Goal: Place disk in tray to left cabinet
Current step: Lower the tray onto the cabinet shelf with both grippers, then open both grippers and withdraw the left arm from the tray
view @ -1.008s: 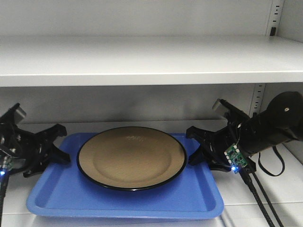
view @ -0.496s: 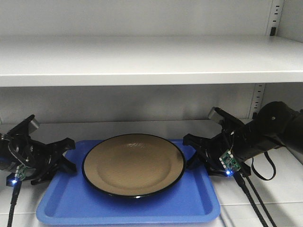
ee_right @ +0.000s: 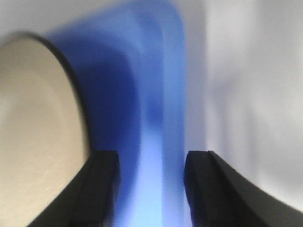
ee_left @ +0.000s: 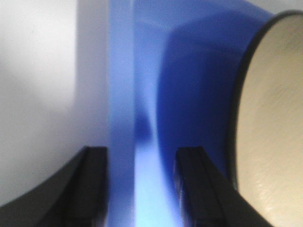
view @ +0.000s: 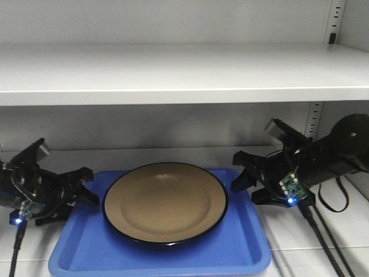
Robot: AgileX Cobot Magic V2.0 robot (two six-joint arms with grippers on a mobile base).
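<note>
Plate (view: 165, 202): lying flat, face up, in the middle of the tray (view: 75, 254).
Tray: sitting lengthwise across the cabinet shelf (view: 323, 236).
Left gripper (view: 85, 186): spread, straddling the tray's left rim.
Right gripper (view: 238, 173): spread, straddling the right rim.

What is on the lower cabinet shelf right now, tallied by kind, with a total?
Disk: 1, lying in the tray
Tray: 1, blue, resting on the lower shelf
Grippers: 2, left gripper and right gripper, one at each short end of the tray, fingers straddling its rim
Total: 4
</note>
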